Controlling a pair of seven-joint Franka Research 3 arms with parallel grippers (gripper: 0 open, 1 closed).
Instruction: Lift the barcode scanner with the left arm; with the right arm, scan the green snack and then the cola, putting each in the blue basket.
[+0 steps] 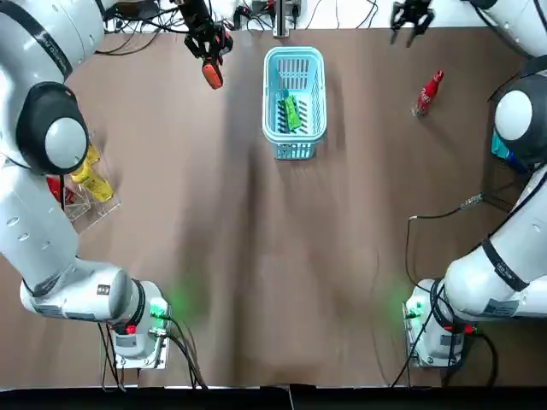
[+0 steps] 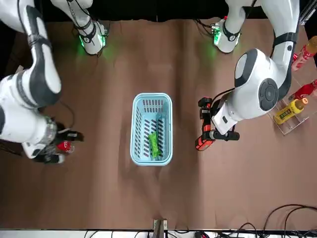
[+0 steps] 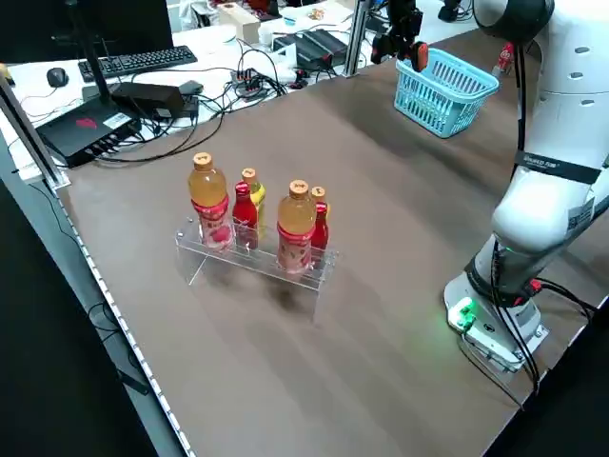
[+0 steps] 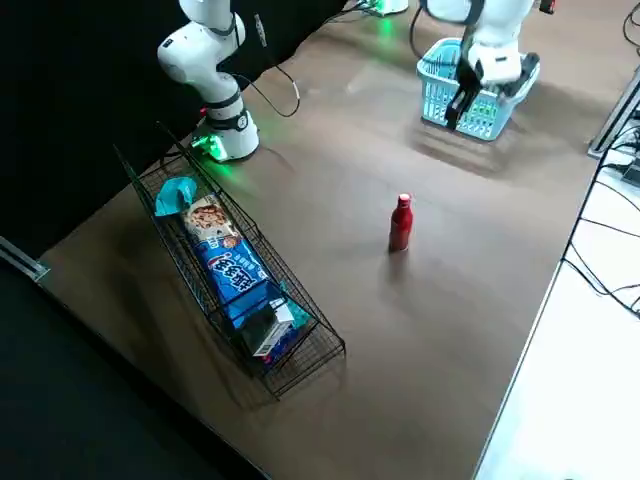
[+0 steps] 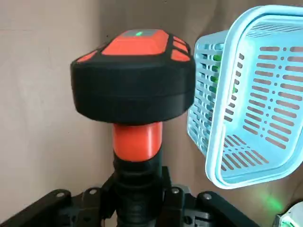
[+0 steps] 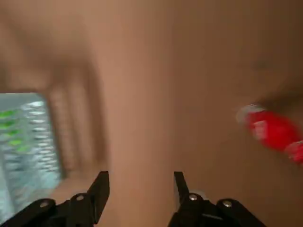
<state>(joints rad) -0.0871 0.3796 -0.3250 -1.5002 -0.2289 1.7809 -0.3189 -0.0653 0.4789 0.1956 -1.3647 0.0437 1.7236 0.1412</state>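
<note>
1. The left gripper [image 1: 208, 48] is clamped on the handle of the barcode scanner [image 5: 135, 80]. It holds the scanner clear of the worktop [image 1: 273, 256] near the far edge, just beside the blue basket [image 1: 268, 96].
2. The green snack [image 1: 292, 112] lies inside the basket, which sits at the middle of the worktop's far edge. By the look of it, the first half of the job is done.
3. The cola [image 1: 427, 92] stands upright on the bare worktop toward the far right corner. It is well apart from the basket, and nothing is touching it.
4. The right gripper [image 1: 412, 17] hangs over the far edge near the cola. Its fingers [image 6: 101, 187] are spread and hold nothing. The wrist camera shows the bottle off to one side, not between them.
5. What is left, on this evidence, is to close on the cola, carry it to the raised scanner and set it in the basket with the snack.
</note>
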